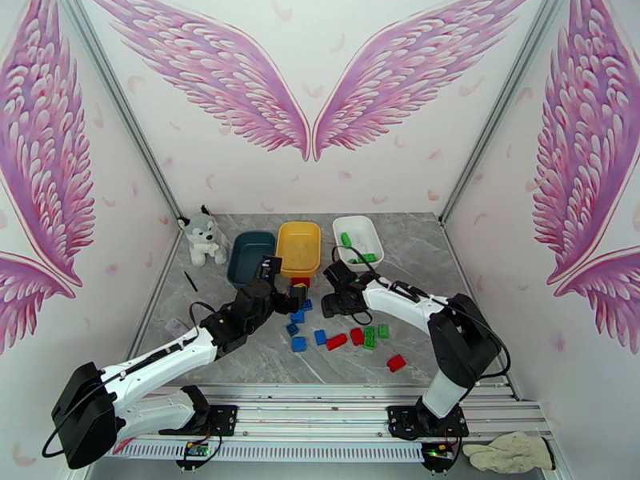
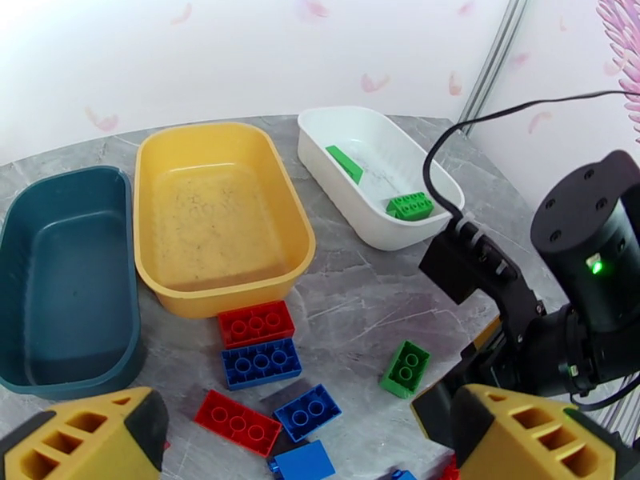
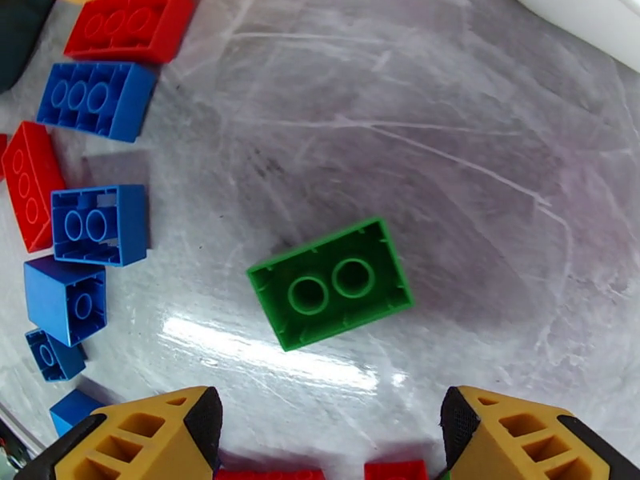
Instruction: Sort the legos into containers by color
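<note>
Three containers stand in a row at the back: a dark teal tray, a yellow tray and a white tray that holds green legos. Loose legos lie in front of them: a red brick, a blue brick, and others in red, blue and green. My left gripper hovers open over the bricks just before the yellow tray. My right gripper is open too. An upturned green brick lies flat on the table just beyond its fingertips, apart from them.
A plush husky sits left of the teal tray, with a black pen near the left wall. A single red brick lies to the front right. The two grippers are close together mid-table. A work glove lies beyond the rail.
</note>
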